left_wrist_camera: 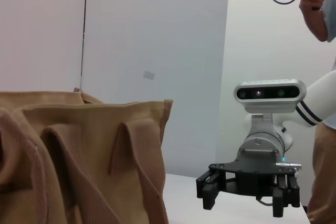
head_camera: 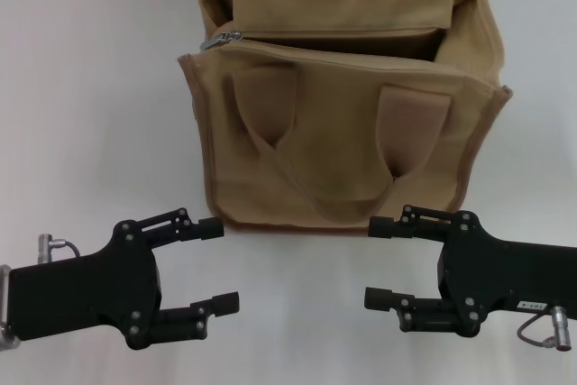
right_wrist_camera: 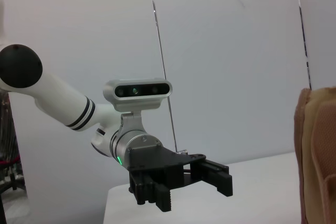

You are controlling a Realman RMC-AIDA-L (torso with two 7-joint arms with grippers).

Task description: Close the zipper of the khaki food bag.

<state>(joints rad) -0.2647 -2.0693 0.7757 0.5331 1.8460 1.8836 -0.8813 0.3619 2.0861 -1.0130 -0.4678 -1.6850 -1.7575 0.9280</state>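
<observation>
Nearest the robot, the left gripper (head_camera: 216, 263) and right gripper (head_camera: 374, 261) are hovering low over the white worktop (head_camera: 90, 132), both with fingers spread apart and holding nothing. Just beyond them the khaki food bag (head_camera: 343, 123) is standing upright, its mouth gaping. It is looking soft and floppy, likely to sag unless one side is being steadied. The zipper (head_camera: 221, 41) pull is sitting at the bag's top left corner, small and probably slippery. One looped handle is drooping down the front.
</observation>
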